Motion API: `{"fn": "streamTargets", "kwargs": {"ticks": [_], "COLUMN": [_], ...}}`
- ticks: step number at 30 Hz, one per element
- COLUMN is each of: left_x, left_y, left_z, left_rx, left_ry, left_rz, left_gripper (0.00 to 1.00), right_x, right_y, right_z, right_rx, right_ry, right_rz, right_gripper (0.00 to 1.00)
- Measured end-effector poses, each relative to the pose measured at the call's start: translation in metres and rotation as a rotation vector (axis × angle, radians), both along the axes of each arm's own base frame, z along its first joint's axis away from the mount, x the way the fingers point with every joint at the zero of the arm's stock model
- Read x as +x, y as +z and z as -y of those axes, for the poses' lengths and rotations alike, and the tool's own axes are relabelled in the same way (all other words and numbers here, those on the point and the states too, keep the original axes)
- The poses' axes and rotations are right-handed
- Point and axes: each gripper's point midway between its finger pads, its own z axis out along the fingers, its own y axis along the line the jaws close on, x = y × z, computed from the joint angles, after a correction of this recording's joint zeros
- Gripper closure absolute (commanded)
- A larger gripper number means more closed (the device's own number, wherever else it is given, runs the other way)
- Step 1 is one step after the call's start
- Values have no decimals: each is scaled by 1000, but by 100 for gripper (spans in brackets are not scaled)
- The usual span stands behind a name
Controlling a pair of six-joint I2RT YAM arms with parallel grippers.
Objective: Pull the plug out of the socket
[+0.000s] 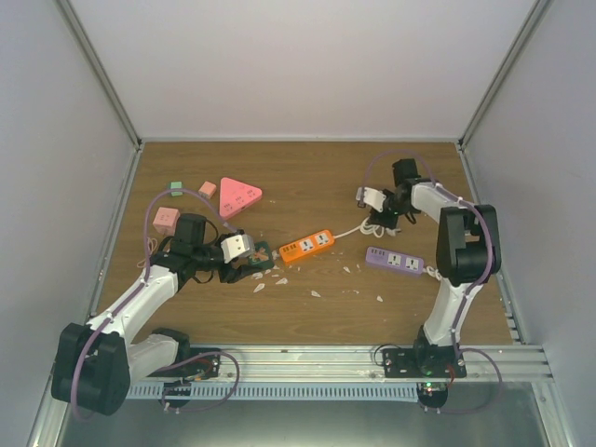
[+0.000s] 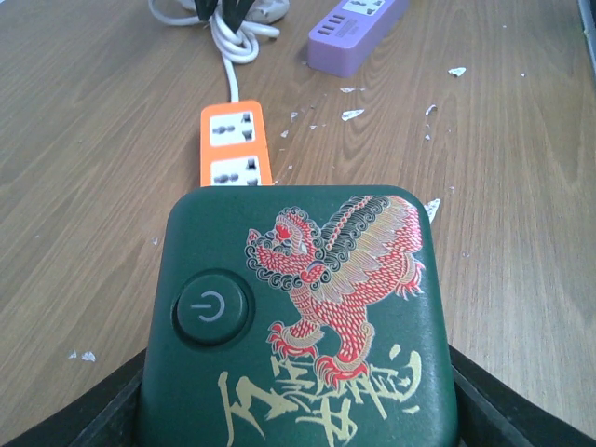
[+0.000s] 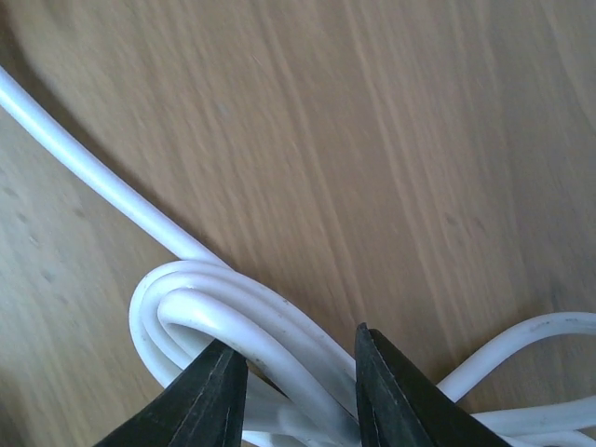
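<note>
**Both tools gripped, cord being pulled**

Status: left tool [image 1: 250, 265] is grasping the green block [image 2: 298, 317] by its two sides, lion print and power button facing up. That block looks like a separate handheld device: its far edge is held up clear of one short end of the orange socket [image 2: 235, 149]. Off the socket's other end, right tool [image 3: 296, 346] is clenched on the looped white cord [image 3: 93, 177]. The socket lies flat on the desk [image 1: 307, 177], between the two tools. The purple strip [image 1: 394, 262] sits near the socket on the right-arm side and is not involved.

To do it well: hold the block still and pull the cord straight back along the socket's long axis, no twist, low to the desk. The cord grip is what drags the socket, so take up the slack first and the socket will likely slide along.
</note>
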Motion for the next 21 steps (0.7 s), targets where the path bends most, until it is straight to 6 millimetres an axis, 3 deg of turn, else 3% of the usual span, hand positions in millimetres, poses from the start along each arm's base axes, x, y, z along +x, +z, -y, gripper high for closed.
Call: {"fn": "streamTargets", "kwargs": {"ticks": [11,21], "left_x": [0,0], "left_y": [0,0], "left_z": [0,0], "left_rx": [0,0], "left_ry": [0,0], "left_rz": [0,0], "left_gripper": [54,54], "right_x": [14,7], "right_y": [0,0], "right_z": [101,168], "right_rx": [-37,-71], "right_ry": [-192,-275], "right_rz": [21,34], "right_gripper": [68,68]}}
